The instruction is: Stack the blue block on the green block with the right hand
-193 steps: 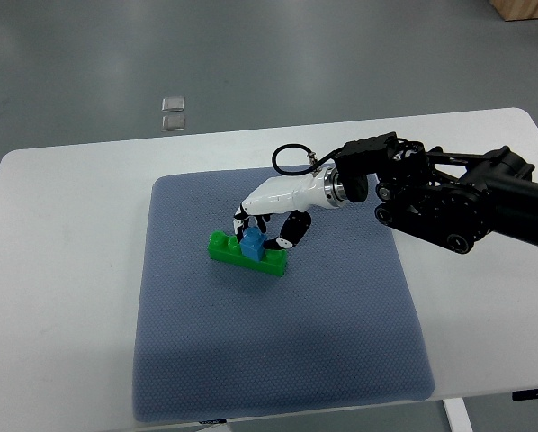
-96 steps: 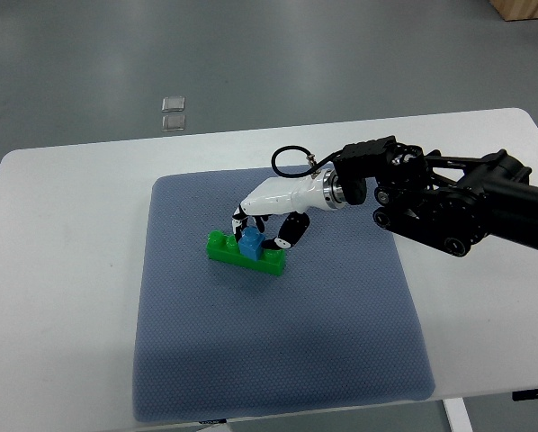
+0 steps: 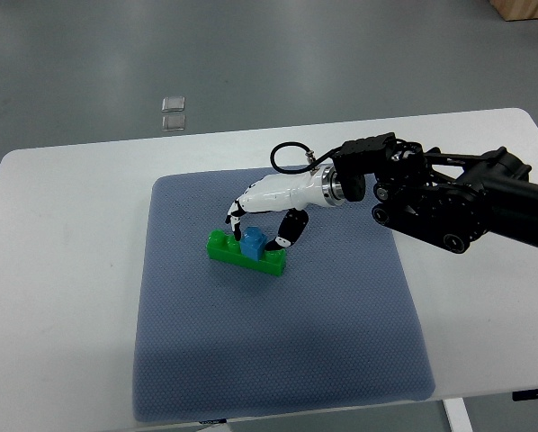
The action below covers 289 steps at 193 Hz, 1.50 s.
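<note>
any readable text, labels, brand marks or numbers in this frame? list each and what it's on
None readable.
Blue block: no print visible.
Green block: no print visible.
Grey mat: a small dark tab at its near edge, too small to read.
Right hand and its black arm: no legible marking.
Two small clear squares on the floor beyond the white table: no text discernible.

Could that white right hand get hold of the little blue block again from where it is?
Probably yes. The right hand hangs just above the blue block, which sits on the green block, and its fingers are spread on either side. Nothing on the grey mat blocks the way.
</note>
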Tool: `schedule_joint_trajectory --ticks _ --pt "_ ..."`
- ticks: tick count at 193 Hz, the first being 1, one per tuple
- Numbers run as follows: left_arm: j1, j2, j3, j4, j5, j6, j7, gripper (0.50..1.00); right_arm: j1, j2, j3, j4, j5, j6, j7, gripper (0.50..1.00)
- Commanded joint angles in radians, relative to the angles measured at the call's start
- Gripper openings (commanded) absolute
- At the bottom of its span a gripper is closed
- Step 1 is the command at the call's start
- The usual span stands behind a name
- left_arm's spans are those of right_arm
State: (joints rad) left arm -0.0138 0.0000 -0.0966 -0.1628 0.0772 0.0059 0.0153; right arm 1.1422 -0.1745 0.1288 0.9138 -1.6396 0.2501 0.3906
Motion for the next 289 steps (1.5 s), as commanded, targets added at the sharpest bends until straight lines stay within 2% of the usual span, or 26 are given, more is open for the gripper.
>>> schedule_joint_trajectory --ticks 1,127,162,209,232,289 --pt "0.0 0.0 0.0 -0.001 0.0 0.0 0.0 1.0 0.002 0.0 0.002 0.0 0.001 0.009 0.001 0.893" --pt "0.0 0.0 0.0 0.0 0.0 0.0 0.0 1.0 0.067 -0.016 0.048 -0.003 0.006 0.038 -0.001 0.907" --pt "0.0 0.0 0.0 0.0 0.0 0.0 0.0 1.0 0.065 -0.043 0.104 -0.049 0.041 0.041 -0.002 0.907" --pt "0.0 0.0 0.0 0.0 0.0 0.0 0.0 1.0 0.056 -0.04 0.13 -0.193 0.363 0.038 -0.013 0.907" --pt "0.0 0.0 0.0 0.0 0.0 0.0 0.0 1.0 0.027 -0.033 0.13 -0.288 0.609 0.035 -0.013 0.907" --pt "0.0 0.0 0.0 0.0 0.0 0.0 0.0 1.0 -0.041 -0.022 0.13 -0.418 1.23 -0.002 -0.013 0.907"
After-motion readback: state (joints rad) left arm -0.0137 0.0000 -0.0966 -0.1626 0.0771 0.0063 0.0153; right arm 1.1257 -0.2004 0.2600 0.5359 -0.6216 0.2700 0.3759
